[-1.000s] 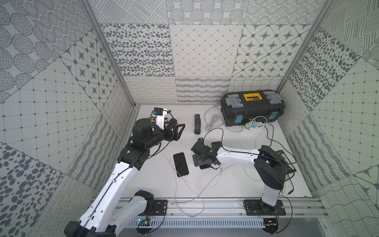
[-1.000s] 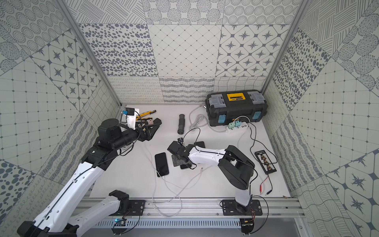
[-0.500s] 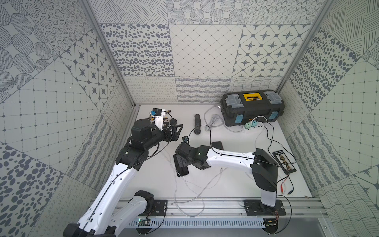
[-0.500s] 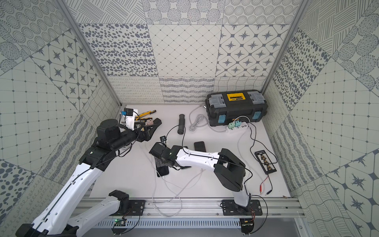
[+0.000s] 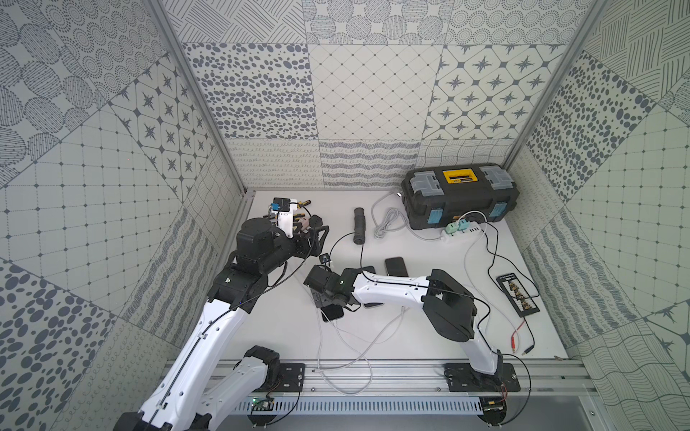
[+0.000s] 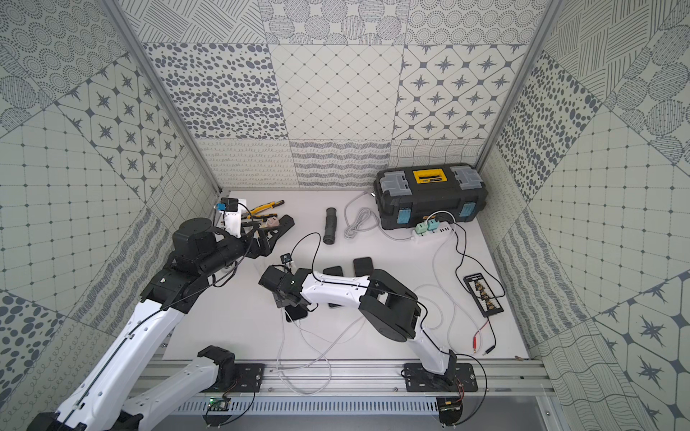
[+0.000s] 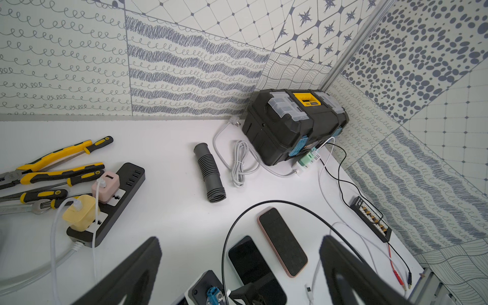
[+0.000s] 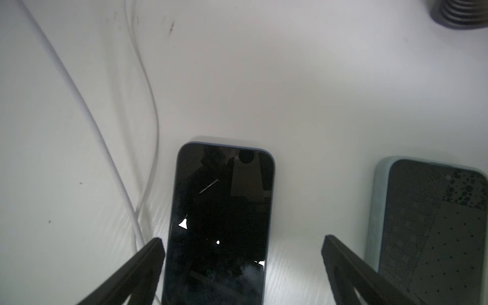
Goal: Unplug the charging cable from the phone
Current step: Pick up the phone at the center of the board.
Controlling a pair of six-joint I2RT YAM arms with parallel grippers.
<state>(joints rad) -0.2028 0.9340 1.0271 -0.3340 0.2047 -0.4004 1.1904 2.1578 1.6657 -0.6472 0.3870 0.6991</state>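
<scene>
The left gripper (image 5: 316, 233) is held released and empty at about 10 o'clock on the table, above the black power strip (image 7: 124, 184), well apart from the work. If it is left there, the phone (image 8: 224, 211) would have nothing bracing it when the plug is pulled, and it could be dragged or lifted along.

Just toward 8 o'clock of the table's centre, the phone is seen lying flat, screen up, and is straddled by the right gripper (image 8: 242, 239), whose jaws are spread wide and grasp nothing. The charging cable (image 5: 320, 343) is taken to leave the phone's end at 6 o'clock; the plug itself is hidden beneath the wrist. A closure here would likely clamp the phone's body, not the plug. White leads are seen close beside one finger (image 8: 148, 253) and could be pinched.

At 3 o'clock of the phone, a second phone (image 8: 433, 224) lies just beside the other finger and could be nudged by a sideways correction.
</scene>
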